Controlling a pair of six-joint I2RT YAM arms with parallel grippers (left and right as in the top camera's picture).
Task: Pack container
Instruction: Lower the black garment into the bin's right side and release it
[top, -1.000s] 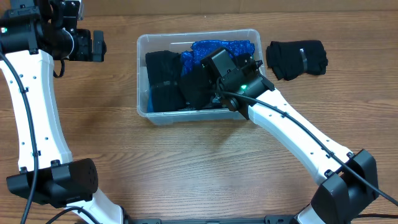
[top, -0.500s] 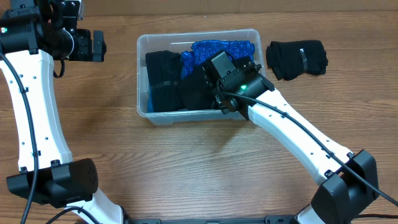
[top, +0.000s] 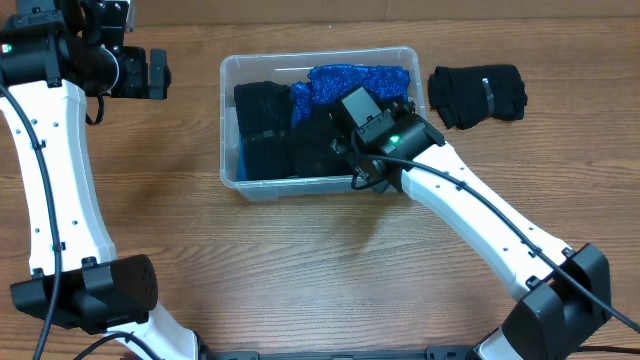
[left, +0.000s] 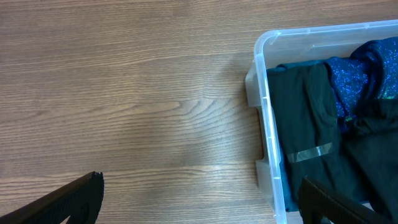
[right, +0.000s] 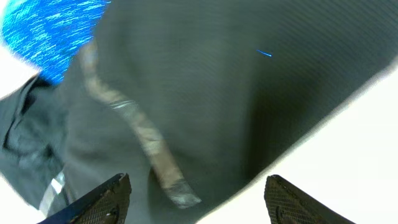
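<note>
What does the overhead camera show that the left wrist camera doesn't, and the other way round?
Only overhead: the left arm, the right arm reaching into the container, and a black folded garment lying on the table to its right. Only left wrist: the pale strip across the packed black garment. Both: the container's left end, that packed garment, the blue sparkly fabric and the wooden table.

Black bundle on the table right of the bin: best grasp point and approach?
Probably pinch the black bundle across its middle, by the pale band, coming straight down. It lies flat on the table, apart from the container, so its sides offer little edge to catch, and its top is unobstructed.
</note>
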